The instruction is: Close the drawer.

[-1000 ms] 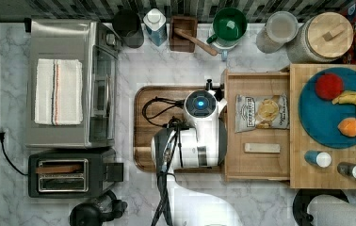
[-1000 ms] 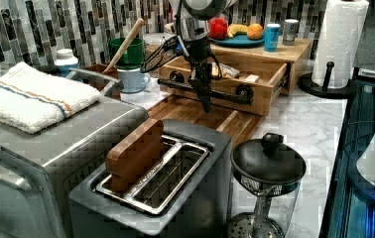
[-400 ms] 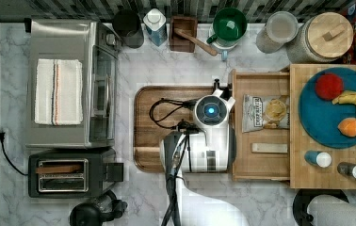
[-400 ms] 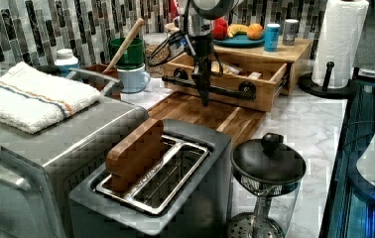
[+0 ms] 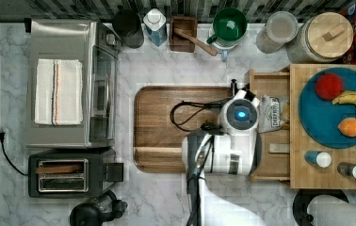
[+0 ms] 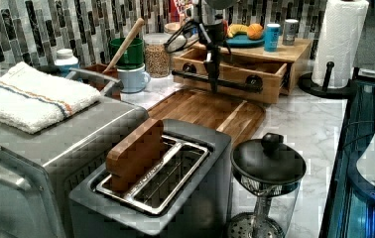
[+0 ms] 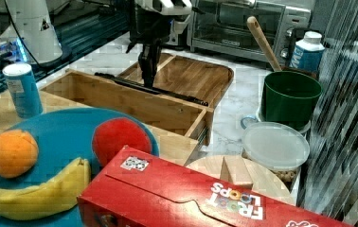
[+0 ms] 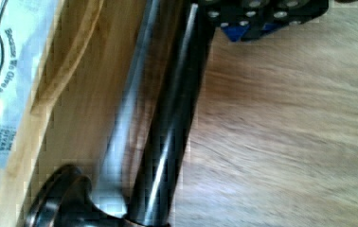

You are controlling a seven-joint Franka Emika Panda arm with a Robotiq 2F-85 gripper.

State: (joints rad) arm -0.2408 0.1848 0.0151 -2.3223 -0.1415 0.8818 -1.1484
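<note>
On a marble counter, the claw, grip state unclear, meets the part-open drawer.

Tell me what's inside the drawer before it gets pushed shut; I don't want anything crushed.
In the drawer, the top view shows a flat snack bag and a small pale bar-shaped item. The arm covers the part near the front, and the butcher-block top hides whatever sits beneath it.

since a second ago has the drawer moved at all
Yes. In the top view the drawer has slid toward the top view's right, under the butcher-block top, leaving more of the dark tray uncovered.
</note>
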